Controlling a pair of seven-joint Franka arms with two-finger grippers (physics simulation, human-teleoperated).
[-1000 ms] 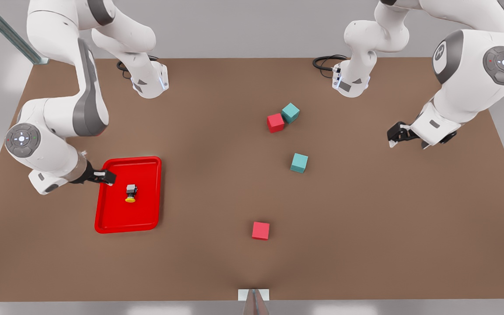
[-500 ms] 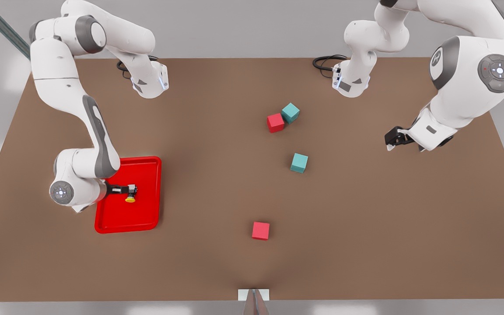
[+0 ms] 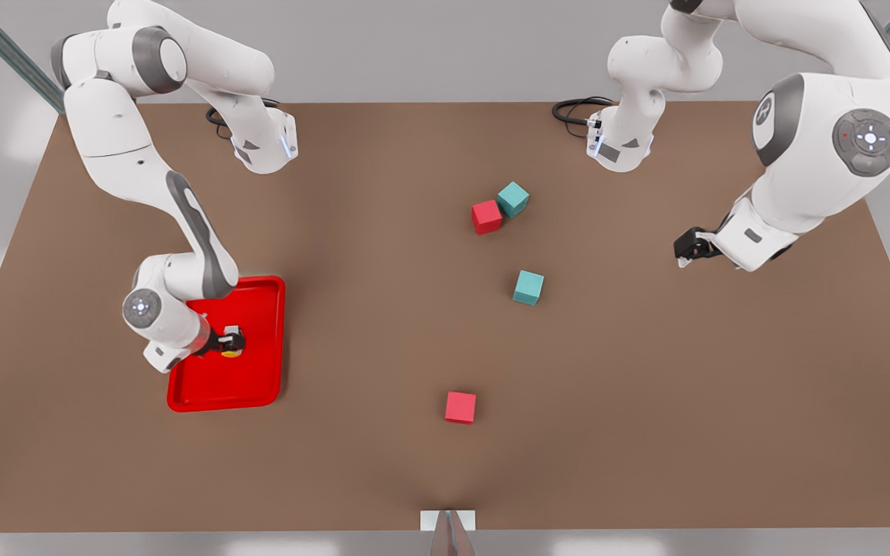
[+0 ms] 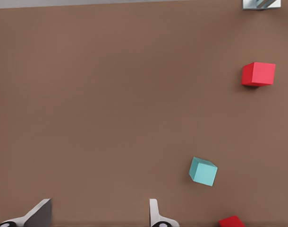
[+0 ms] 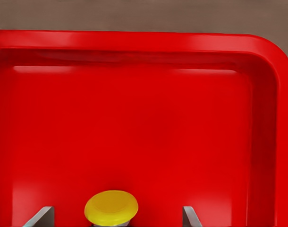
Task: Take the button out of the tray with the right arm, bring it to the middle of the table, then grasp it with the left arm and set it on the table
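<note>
The button (image 3: 233, 350) lies inside the red tray (image 3: 258, 303) at the front view's left, its yellow cap (image 5: 111, 207) facing the tray's near end. My right gripper (image 3: 225, 341) is low over the tray and open, one fingertip (image 5: 41, 215) on each side of the cap with a gap to both; the button's body is hidden below the right wrist view. My left gripper (image 3: 684, 251) hovers open above the bare table (image 3: 383, 332) at the front view's right, and its fingertips (image 4: 156, 213) hold nothing.
A red cube (image 3: 487, 217) touches a teal cube (image 3: 513, 199) past the table's middle. Another teal cube (image 3: 528, 287) and another red cube (image 3: 460, 407) sit nearer the front. The left wrist view shows the teal cube (image 4: 203, 171) and red cube (image 4: 258, 74).
My right arm swung over the tray and lowered, so its open fingers now straddle the button instead of hanging at the tray's far left rim. The left gripper drifted slightly.
</note>
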